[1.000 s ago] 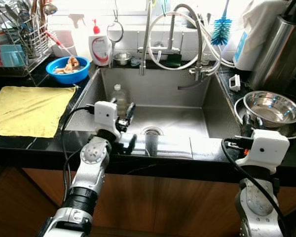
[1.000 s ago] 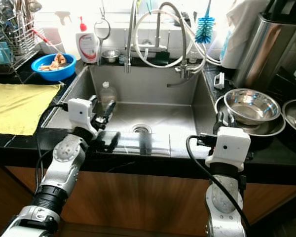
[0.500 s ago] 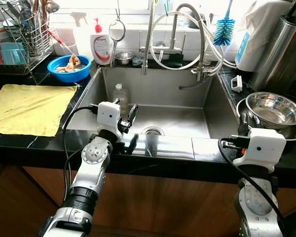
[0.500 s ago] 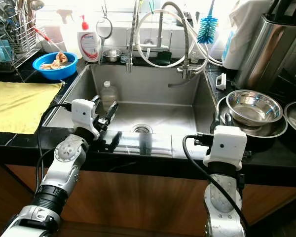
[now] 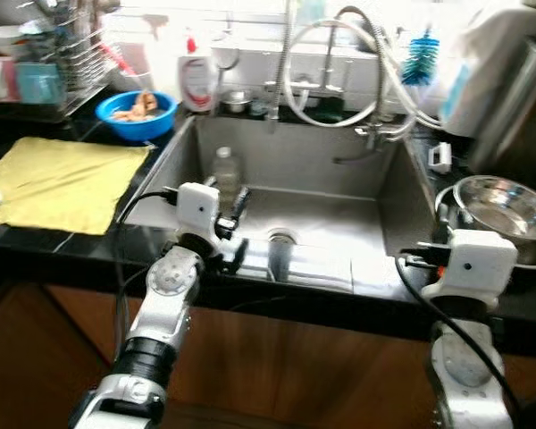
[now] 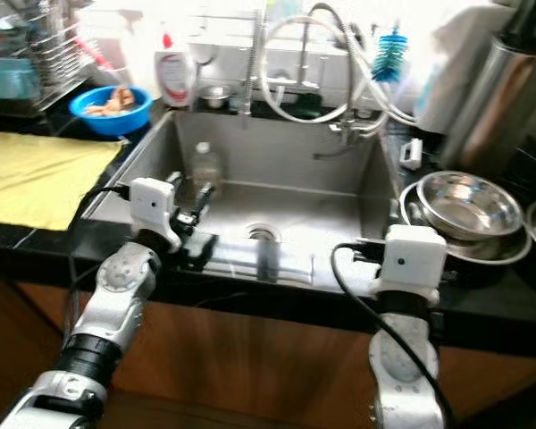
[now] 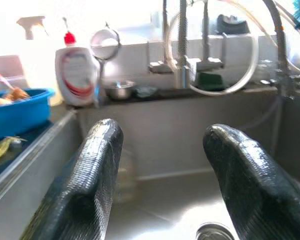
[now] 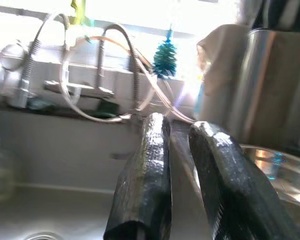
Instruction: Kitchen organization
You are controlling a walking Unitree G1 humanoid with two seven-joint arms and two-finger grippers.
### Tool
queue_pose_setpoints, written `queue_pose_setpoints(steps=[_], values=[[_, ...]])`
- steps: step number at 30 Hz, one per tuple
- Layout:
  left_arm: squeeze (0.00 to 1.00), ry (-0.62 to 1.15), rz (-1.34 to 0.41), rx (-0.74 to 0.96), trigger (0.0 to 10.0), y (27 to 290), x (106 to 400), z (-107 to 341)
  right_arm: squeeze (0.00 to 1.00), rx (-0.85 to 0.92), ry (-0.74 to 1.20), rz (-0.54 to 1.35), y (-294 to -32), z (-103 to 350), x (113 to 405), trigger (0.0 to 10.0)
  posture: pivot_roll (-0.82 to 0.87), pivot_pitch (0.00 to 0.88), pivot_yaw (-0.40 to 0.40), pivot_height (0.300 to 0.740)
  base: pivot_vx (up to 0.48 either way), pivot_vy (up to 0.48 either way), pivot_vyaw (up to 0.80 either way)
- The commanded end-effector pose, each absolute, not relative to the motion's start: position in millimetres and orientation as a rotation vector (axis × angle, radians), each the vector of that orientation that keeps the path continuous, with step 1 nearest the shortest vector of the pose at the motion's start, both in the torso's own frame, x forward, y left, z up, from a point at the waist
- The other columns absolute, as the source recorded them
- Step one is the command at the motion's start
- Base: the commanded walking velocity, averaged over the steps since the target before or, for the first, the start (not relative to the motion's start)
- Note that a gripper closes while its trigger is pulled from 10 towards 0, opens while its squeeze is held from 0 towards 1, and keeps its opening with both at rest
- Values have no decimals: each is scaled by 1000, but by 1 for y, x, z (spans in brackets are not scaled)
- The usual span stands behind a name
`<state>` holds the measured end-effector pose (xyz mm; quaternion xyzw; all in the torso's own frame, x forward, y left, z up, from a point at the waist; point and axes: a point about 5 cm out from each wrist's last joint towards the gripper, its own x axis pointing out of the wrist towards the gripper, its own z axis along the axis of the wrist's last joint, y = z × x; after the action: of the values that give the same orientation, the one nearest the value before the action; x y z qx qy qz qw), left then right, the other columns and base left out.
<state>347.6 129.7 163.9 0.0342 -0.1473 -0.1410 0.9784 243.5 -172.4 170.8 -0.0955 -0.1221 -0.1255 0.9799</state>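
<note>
Beyond left gripper (image 7: 160,165), bottle (image 5: 223,170) stands in sink (image 5: 375,206).

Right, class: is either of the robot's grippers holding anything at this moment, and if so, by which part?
Nothing is held. The left gripper is open over the sink's front edge, nothing between its fingers. The right gripper is nearly closed on nothing.

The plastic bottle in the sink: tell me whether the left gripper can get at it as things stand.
Probably yes. The left gripper is open at the sink's front edge, pointing toward the plastic bottle standing against the left wall. Nothing lies between them, though the arm must reach forward and down.
</note>
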Motion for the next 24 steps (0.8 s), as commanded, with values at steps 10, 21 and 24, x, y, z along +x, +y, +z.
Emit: queue_pose_setpoints(steps=[10, 21, 24], values=[[0, -300, -312, 54, 10000, 121, 347, 165, 0, -202, -246, -272, -178, 175, 242, 10000, -69, 0, -45, 740, 0, 0, 0], [0, -295, -352, 11, 10000, 118, 347, 167, 0, -182, -241, -301, -185, 178, 244, 10000, -70, 0, -50, 740, 0, 0, 0], [0, -292, -363, 2, 10000, 117, 346, 166, 0, -194, -233, -326, -188, 177, 244, 10000, -69, 0, -50, 740, 0, 0, -529]])
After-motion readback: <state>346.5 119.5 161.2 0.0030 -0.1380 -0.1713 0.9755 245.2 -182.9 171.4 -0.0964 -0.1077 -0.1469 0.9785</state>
